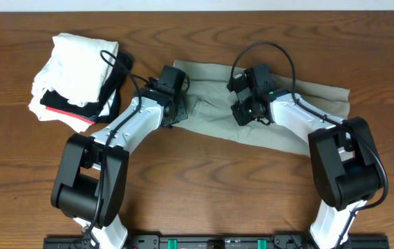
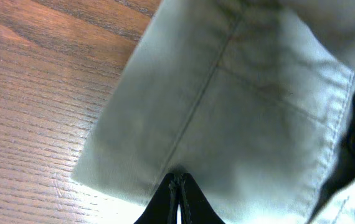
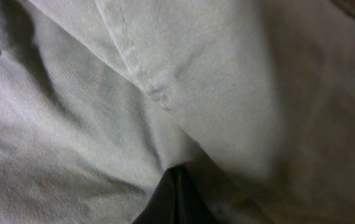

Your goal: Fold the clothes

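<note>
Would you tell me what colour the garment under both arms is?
The garment is pale khaki, plain, clearest in the overhead view.

surface: brown wood grain | black rail: along the near edge, green clips | pale strip: far edge

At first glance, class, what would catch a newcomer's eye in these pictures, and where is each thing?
The khaki garment lies spread across the middle of the wooden table, with the left gripper closed at its left edge and the right gripper closed on its wrinkled centre. At the table's far left sits a heap of white, black and red clothes.
</note>
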Available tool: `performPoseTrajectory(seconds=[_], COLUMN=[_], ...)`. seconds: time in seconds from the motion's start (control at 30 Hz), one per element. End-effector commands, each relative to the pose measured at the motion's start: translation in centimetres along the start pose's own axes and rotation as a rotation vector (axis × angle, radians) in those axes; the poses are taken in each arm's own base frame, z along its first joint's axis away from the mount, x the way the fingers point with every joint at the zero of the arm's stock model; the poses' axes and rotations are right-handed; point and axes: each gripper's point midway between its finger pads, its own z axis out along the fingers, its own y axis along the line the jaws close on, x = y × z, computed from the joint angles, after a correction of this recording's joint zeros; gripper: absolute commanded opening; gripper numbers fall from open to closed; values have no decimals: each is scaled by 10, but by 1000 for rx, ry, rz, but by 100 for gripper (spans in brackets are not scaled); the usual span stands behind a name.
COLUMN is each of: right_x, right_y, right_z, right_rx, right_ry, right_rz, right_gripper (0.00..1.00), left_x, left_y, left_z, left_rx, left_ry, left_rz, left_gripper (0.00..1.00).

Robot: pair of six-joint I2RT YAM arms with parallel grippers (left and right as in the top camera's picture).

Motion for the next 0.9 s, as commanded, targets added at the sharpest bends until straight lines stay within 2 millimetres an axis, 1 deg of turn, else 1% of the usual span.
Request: performPoseTrajectory(seconds=[0.0, 0.17, 0.23, 0.33, 0.43, 0.5, 0.57, 0.67, 0.77, 0.87], right_x=[7, -16, -19, -18, -16, -15, -14, -13, -10, -8], right_y=[-11, -20, -21, -18, -12, -11, -11, -10, -10, -10], right_z=[14, 4, 3, 3, 4, 4, 4, 4, 4, 4], right_rx=[68, 96, 91, 77, 53, 45, 44, 43, 42, 42], right_ry=[18, -42, -49, -43, -37, -32, -28, -23, -13, -5], right_rz=[30, 73, 83, 83, 82, 86, 87, 88, 97, 98], right_gripper=[1, 1, 1, 1, 1, 1, 1, 1, 1, 1], left_x=[0, 0, 0, 1, 2, -2, -6, -5, 7, 19], left_y=[2, 2, 2, 0, -17, -33, -45, -61, -67, -67], left_z=[1, 1, 1, 0, -7, -18, -28, -34, -26, -10], left_rx=[-9, -10, -10, 2, 88, 147, 182, 218, 215, 198], left_ry=[-1, -1, -1, 4, 19, -13, -49, -74, -36, 9], left_rz=[-12, -11, -12, -12, -7, 12, 28, 45, 27, 7], left_gripper=[6, 6, 6, 5, 6, 6, 6, 6, 6, 6])
